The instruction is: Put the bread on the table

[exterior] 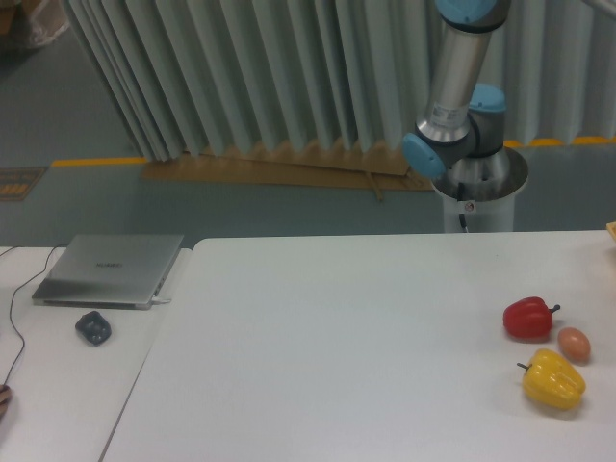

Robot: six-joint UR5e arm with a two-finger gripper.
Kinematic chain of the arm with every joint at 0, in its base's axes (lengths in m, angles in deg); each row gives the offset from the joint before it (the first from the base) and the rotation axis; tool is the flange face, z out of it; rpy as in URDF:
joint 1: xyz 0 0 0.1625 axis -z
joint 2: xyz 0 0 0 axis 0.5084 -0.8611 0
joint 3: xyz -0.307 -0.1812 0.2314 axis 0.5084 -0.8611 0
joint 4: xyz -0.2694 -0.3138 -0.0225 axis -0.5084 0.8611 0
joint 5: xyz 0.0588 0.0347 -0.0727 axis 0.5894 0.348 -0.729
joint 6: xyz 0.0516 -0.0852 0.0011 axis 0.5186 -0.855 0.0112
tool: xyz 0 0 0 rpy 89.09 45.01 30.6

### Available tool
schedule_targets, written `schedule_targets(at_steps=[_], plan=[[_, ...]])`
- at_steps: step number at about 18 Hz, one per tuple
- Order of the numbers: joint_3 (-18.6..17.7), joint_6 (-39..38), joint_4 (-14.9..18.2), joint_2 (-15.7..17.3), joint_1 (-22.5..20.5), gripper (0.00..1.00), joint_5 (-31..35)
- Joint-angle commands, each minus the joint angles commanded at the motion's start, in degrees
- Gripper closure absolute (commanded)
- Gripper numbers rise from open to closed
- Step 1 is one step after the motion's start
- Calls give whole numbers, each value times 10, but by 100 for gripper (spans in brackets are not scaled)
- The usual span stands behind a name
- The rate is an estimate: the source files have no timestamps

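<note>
Three items sit near your bench's [337,327] right edge: red pepper [528,318], egg [574,344], yellow pepper [553,379]. Your claw's out of frame, state unknown; no bread visible.

A robotics lab or test cell in an industrial hall. A robot arm [452,106] with grey links and blue joint caps rises from a round pedestal [478,192] behind the far edge of the white table [327,356]. A pleated grey curtain [260,77] screens the back, above a painted concrete floor [96,202] with a yellow line [96,162] and flattened cardboard [279,171]. At the left, a side desk [58,385] carries a closed laptop [111,269] and a mouse [93,328].
</note>
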Motion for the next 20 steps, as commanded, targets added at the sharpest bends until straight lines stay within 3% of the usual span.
schedule_targets(at_steps=[6, 13, 20], plan=[[-4, 8, 11, -18, -7, 0, 24], [-16, 6, 56, -3, -19, 0, 35], [-43, 11, 58, 0, -48, 0, 31]])
